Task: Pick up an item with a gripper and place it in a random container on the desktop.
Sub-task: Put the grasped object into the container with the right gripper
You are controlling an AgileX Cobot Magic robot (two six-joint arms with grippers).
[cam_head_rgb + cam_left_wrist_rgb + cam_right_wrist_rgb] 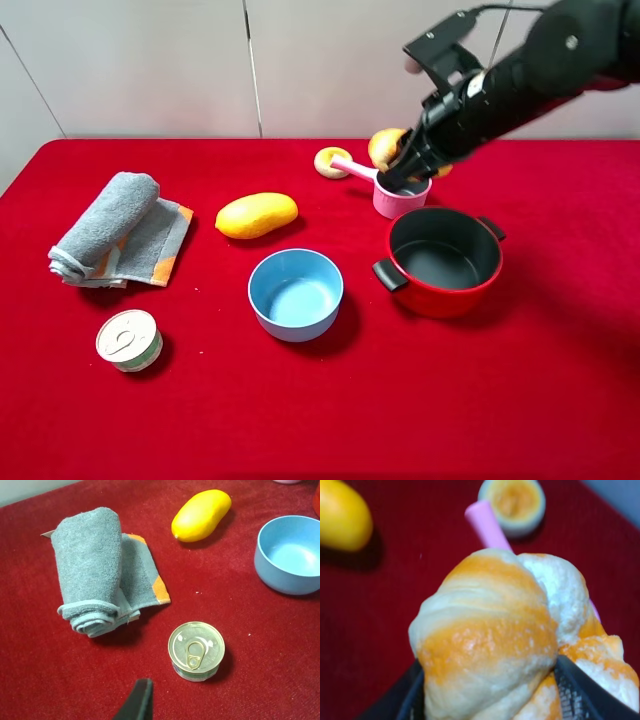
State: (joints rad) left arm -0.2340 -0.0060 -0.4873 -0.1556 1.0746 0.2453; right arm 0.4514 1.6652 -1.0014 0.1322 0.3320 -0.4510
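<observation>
Roughly halfway: my right claw (398,172) is closed around the bun (485,640), apparently clear of the table (300,430) by the pink cup (400,198); release into the red pot (440,300) remains. My left claw (137,702) shows 1 finger only; I cannot tell its opening.

High view overlooks desktop (560,400); wrist views sit closer (sharing mango (256,215)).

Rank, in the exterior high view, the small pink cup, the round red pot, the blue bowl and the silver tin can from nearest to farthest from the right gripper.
1. Small pink cup, back right, by the right gripper.
2. Round red pot, right of centre.
3. Blue bowl, at centre.
4. Silver tin can, far left.
</observation>
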